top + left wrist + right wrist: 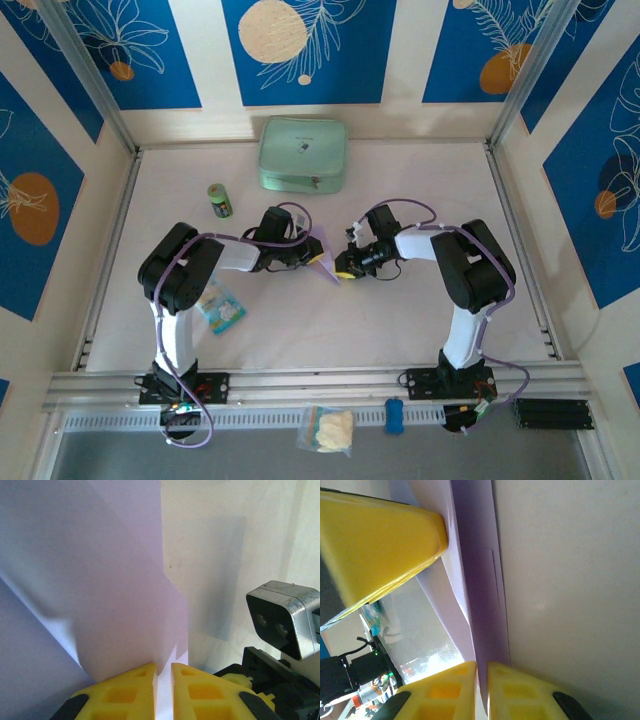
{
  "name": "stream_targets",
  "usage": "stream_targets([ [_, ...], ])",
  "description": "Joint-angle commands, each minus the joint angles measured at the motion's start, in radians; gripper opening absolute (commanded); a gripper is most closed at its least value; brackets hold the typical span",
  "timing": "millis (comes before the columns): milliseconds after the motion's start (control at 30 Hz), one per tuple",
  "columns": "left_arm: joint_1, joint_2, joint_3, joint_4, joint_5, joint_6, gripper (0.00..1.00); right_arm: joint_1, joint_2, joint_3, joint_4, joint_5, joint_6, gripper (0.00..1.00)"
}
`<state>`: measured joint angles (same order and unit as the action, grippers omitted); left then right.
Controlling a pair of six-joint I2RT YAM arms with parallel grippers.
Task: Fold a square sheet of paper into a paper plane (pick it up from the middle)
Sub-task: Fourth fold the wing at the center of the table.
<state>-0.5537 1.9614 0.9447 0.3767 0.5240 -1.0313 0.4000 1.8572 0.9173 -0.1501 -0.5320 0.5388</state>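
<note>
The lavender-purple paper (pixel 326 260) is between both grippers at the middle of the table, folded over itself with creases and a point hanging down. My left gripper (pixel 311 255) is slightly open at one edge of it. In the left wrist view the yellow fingertips (pixel 163 667) are slightly apart at the sheet (pixel 100 580), which fills the left half. My right gripper (pixel 344 268) is slightly open at the opposite side. In the right wrist view its gripper (pixel 481 666) is slightly open around a folded purple layer (pixel 477 580), and the left gripper's yellow finger (pixel 375 545) presses the paper at upper left.
A mint-green pouch (pixel 303 153) lies at the back centre, with a small green can (pixel 220 201) in front of it to the left. A blue-and-white snack packet (pixel 221 305) lies by the left arm. The right wrist camera (pixel 284 617) is close to the left gripper.
</note>
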Motion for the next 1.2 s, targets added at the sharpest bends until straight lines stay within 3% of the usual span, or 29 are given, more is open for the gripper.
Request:
stream_targets([
  [0, 0.003, 0.023, 0.02, -0.019, 0.005, 0.002, 0.16, 0.007, 0.027, -0.001, -0.032, 0.002, -0.014, 0.11],
  [267, 0.003, 0.032, 0.022, -0.02, 0.007, -0.004, 0.16, 0.007, 0.029, 0.015, -0.055, 0.018, -0.016, 0.11],
  [700, 0.003, 0.034, 0.025, -0.023, 0.007, -0.011, 0.16, 0.028, -0.144, -0.002, -0.074, 0.081, -0.025, 0.17],
  [1167, 0.003, 0.037, 0.022, -0.019, 0.009, -0.025, 0.16, 0.066, -0.046, 0.031, -0.071, 0.049, -0.025, 0.11],
])
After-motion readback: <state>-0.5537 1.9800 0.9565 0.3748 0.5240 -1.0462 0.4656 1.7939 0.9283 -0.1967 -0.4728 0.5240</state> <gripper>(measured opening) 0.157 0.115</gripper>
